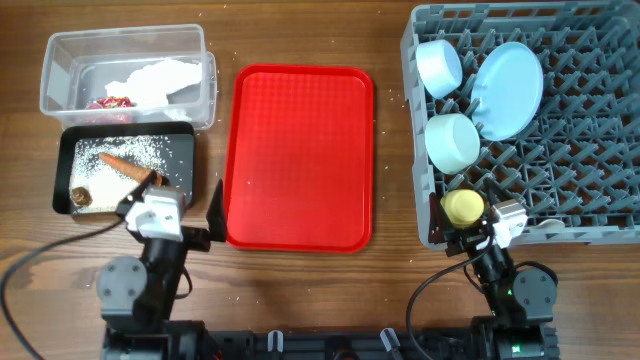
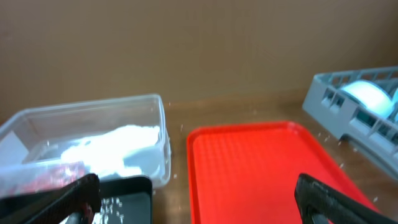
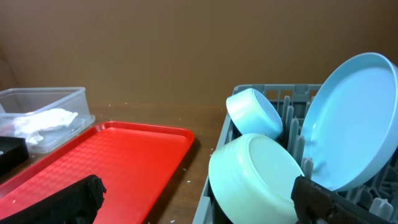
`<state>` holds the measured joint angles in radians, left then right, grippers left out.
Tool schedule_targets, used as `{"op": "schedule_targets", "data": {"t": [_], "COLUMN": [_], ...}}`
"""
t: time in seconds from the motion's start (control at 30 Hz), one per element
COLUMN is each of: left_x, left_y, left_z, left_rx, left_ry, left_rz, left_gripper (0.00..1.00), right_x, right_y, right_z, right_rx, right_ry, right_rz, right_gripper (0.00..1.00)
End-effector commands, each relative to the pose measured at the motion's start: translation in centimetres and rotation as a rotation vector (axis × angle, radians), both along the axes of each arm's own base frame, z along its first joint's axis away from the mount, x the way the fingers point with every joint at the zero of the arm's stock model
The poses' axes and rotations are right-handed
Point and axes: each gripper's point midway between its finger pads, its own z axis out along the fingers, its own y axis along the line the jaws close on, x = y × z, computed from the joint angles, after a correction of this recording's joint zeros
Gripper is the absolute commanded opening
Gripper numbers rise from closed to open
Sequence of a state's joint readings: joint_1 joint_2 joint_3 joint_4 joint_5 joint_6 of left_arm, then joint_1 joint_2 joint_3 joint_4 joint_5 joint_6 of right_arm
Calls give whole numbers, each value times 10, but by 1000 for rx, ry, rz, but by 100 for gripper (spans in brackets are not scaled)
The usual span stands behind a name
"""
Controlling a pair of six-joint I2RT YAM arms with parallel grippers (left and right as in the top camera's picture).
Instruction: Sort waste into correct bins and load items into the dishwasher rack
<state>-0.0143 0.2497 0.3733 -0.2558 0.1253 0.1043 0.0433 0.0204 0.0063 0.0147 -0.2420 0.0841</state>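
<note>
Left gripper: fingers spread wide, nothing between them, at the front left corner of the red tray. Right gripper: fingers equally wide, holding nothing, off the tray's front right corner.

Left of tray, across a narrow strip of table:
- clear tub, far end: napkin and red wrapper inside.
- black tray, near end, touching the tub: carrot stick, rice, brown lump.

Right of tray, across a wider strip: rack. Plate stands on edge; two bowls lie tipped along the rack wall facing the tray; yellow cup sits at the rack's near corner, just ahead of the right wrist.
</note>
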Motion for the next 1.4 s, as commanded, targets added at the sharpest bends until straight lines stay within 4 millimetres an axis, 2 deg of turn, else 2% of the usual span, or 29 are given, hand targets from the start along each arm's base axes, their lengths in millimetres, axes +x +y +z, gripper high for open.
{"op": "schedule_targets", "data": {"t": [0.0, 0.23, 0.43, 1.37], "left_x": [-5, -6, 1, 3], "left_y": [0, 4, 7, 8], "left_z": [-29, -54, -78, -77], "left_rx": [16, -21, -68, -93], "left_ry": [-16, -43, -35, -56], "left_rz": [-6, 14, 32, 41], "left_gripper": [100, 100, 100, 100], "right_x": [-1, -1, -1, -1], "right_y": [1, 1, 1, 1], "right_z": [2, 2, 2, 2], "right_rx": [-4, -4, -3, -4], "right_ry": [-10, -10, -10, -11], "right_rz": [6, 6, 6, 6], "right_gripper": [100, 100, 100, 100]}}
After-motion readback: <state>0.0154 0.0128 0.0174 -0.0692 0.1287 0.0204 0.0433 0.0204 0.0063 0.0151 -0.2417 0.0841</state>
